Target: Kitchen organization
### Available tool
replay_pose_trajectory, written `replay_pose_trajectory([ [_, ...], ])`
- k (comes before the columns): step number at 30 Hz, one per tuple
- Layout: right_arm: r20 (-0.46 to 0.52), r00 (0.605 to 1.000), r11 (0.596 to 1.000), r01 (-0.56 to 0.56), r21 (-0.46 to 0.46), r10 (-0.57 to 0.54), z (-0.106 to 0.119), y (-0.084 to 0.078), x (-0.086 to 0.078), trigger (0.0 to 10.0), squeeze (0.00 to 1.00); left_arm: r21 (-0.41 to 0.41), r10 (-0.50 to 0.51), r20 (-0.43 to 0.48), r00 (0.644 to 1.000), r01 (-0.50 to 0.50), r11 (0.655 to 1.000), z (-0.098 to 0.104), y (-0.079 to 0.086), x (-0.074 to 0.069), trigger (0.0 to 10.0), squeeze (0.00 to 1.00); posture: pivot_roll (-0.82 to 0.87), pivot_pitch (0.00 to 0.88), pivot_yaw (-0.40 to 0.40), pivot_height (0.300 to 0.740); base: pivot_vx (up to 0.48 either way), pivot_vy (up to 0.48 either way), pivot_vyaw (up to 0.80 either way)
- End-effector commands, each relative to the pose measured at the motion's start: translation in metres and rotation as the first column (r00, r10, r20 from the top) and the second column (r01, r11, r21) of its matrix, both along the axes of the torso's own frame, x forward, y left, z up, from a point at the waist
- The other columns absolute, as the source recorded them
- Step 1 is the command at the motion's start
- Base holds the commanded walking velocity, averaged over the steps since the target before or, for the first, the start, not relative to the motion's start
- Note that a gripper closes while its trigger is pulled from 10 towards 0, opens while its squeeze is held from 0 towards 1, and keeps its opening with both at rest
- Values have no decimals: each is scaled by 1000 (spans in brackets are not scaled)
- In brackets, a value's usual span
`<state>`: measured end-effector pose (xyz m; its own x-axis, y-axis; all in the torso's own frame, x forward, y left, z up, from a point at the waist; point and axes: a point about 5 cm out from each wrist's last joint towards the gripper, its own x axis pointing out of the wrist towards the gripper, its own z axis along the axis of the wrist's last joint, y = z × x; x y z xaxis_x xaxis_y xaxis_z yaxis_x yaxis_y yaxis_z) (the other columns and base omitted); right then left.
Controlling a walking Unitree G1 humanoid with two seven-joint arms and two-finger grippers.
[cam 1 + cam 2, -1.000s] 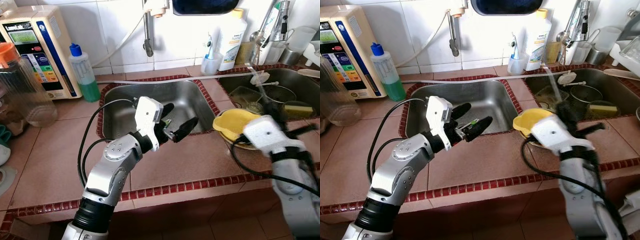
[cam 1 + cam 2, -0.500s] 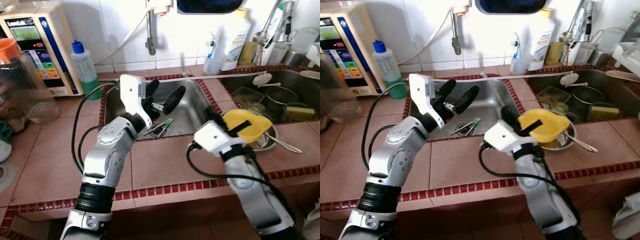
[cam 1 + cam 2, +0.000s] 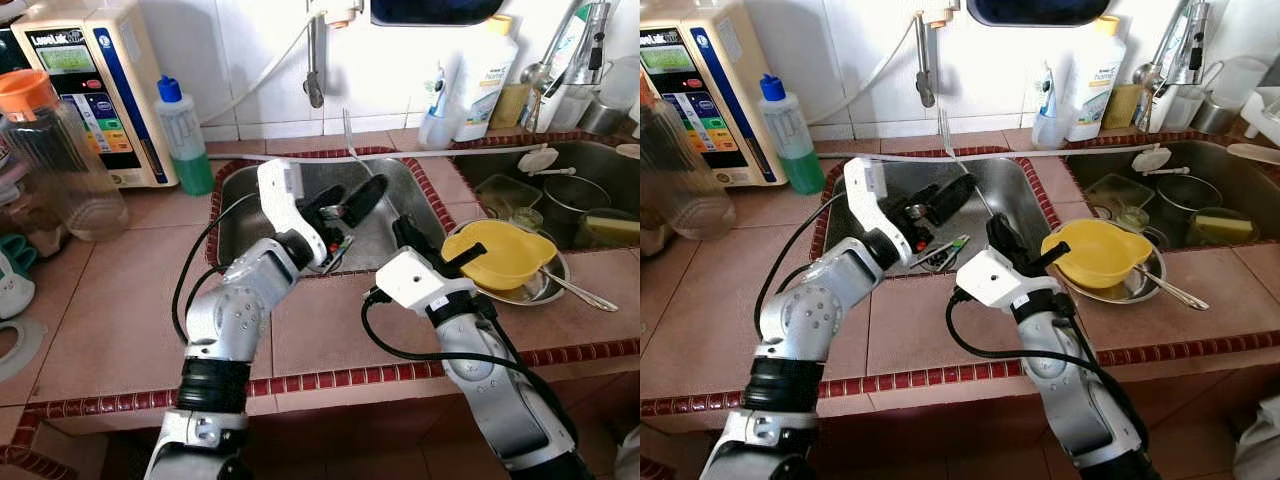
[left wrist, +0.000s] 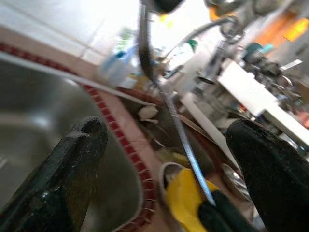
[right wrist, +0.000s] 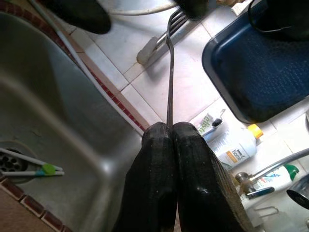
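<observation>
Over on the far left of the tabletop [image 3: 120,300] sits a water machine [image 3: 85,90] w/ a clear jug [image 3: 50,165] in front and a green soap bottle [image 3: 185,140] beside it, none of it near the action.

Left gripper [image 3: 338,205] hangs over the left sink [image 3: 395,215], fingers spread wide, nothing in them. Down in that basin by the drain lie a couple of thin utensils w/ a green bit [image 3: 940,252].

Right gripper [image 3: 995,232] is at the sink's front edge, pinched tight on the bottom end of a fork [image 5: 169,72]. It leans well over to the back left, tines up toward the wall tap [image 3: 925,80]. From the left wrist view the shaft runs right btwn the open left fingers [image 4: 67,164], so imo this looks like a hand-off or a drop into the sink.

What could go wrong:
- grip is only on the very tip of the handle, so a long thin fork can pivot or slip out w/ any jerk
- if the left one closes off-centre it'll knock the shaft sideways instead of catching it
- the tines are near the tap and hose, could snag

Yellow bowl [image 3: 1095,250] sits in a metal dish w/ a spoon [image 3: 1165,288] just right of that arm; an elbow swing could shove it. Right sink [image 3: 560,180] is full of dishes.
</observation>
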<state>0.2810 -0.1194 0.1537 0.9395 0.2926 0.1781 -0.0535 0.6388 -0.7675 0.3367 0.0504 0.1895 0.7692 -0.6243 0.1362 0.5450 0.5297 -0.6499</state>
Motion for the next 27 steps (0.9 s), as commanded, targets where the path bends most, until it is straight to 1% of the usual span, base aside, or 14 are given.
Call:
replay_pose_trajectory([
  [1, 23, 999, 1000, -23, 6, 23, 5, 3, -3, 0, 0, -55, -44, 19, 999, 46, 997, 18, -24, 1, 10000, 0, 51, 0, 36, 740, 0, 0, 0],
  [3, 26, 999, 1000, -26, 9, 26, 5, 4, -4, 0, 0, -67, -46, 8, 999, 47, 997, 18, -26, 2, 10000, 0, 45, 0, 37, 740, 0, 0, 0],
  [8, 44, 997, 998, -57, 34, 56, 10, 6, -12, 0, 0, -64, -53, -5, 999, 52, 997, 15, -29, 3, 10000, 0, 38, 0, 41, 740, 0, 0, 0],
  [9, 31, 996, 995, -88, 43, 87, 8, 6, -19, 0, 0, -69, -47, -23, 999, 46, 997, 14, -28, 4, 10000, 0, 36, 0, 42, 740, 0, 0, 0],
  [11, 29, 995, 995, -92, 44, 91, 8, 6, -20, 0, 0, -70, -46, -26, 999, 44, 997, 13, -28, 4, 10000, 0, 36, 0, 42, 740, 0, 0, 0],
  [13, -8, 993, 990, -121, 75, 122, 4, 7, -25, 0, 0, -73, -42, -32, 999, 39, 997, 13, -27, 5, 10000, 0, 37, 0, 42, 740, 0, 0, 0],
  [17, -56, 987, 986, -146, 79, 150, -3, 6, -31, 0, 0, -82, -37, -38, 999, 33, 996, 13, -26, 6, 10000, 0, 34, 0, 42, 740, 0, 0, 0],
  [21, -61, 992, 990, -104, 91, 109, -3, 0, -30, 0, 0, -83, -37, -35, 999, 34, 996, 14, -25, 6, 10000, 0, 33, 0, 42, 740, 0, 0, 0],
  [24, -54, 993, 990, -94, 107, 101, 0, -2, -28, 0, 0, -78, -34, -37, 999, 31, 996, 12, -23, 6, 10000, 0, 35, 0, 43, 740, 0, 0, 0],
  [27, -47, 991, 985, -119, 124, 126, 2, 2, -28, 0, 0, -86, -31, -54, 998, 26, 996, 10, -23, 7, 10000, 0, 35, 0, 43, 740, 0, 0, 0],
])
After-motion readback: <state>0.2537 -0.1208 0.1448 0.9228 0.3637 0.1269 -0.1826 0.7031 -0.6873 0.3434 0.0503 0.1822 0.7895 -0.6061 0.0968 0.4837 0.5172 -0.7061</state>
